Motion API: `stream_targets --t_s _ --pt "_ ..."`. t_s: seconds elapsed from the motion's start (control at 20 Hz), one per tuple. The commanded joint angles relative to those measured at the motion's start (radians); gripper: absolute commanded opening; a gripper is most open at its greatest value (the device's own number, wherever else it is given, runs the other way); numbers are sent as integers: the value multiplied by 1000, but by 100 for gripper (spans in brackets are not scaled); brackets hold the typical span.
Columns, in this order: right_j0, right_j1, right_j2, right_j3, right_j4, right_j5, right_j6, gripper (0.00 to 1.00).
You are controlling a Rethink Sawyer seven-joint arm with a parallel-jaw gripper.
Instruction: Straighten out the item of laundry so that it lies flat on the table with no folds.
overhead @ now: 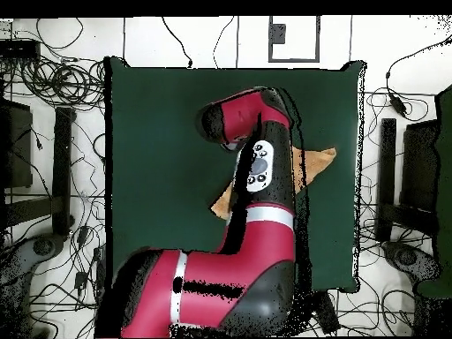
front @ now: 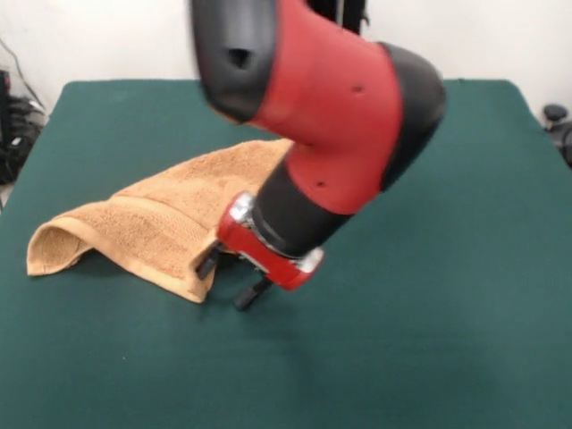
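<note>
The tan-orange towel (front: 161,214) lies crumpled and doubled over left of centre on the dark green table (front: 447,313). Its left end curls up into an open loop, and a corner points toward the front edge. My gripper (front: 229,281) hangs tilted just above the table at the towel's right edge. Its two black fingers stand apart with nothing between them, and the left fingertip (front: 207,264) touches the towel's edge. In the overhead view the arm (overhead: 260,168) covers the gripper and most of the towel (overhead: 318,163); only two corners of the cloth stick out.
The red and black arm (front: 331,116) fills the upper middle of the front view and hides the towel's far end. Cables and stands (overhead: 53,106) surround the table (overhead: 159,132) on the floor.
</note>
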Motion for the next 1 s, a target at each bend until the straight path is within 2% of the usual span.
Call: stream_targets --t_s 0.05,0.45,0.55,1.0 --pt "-94 56 131 221 61 40 -290 100" --pt "-129 43 151 260 77 66 -335 100" --pt "-130 61 160 230 80 87 -342 100" --pt "-153 74 188 216 74 78 -378 100"
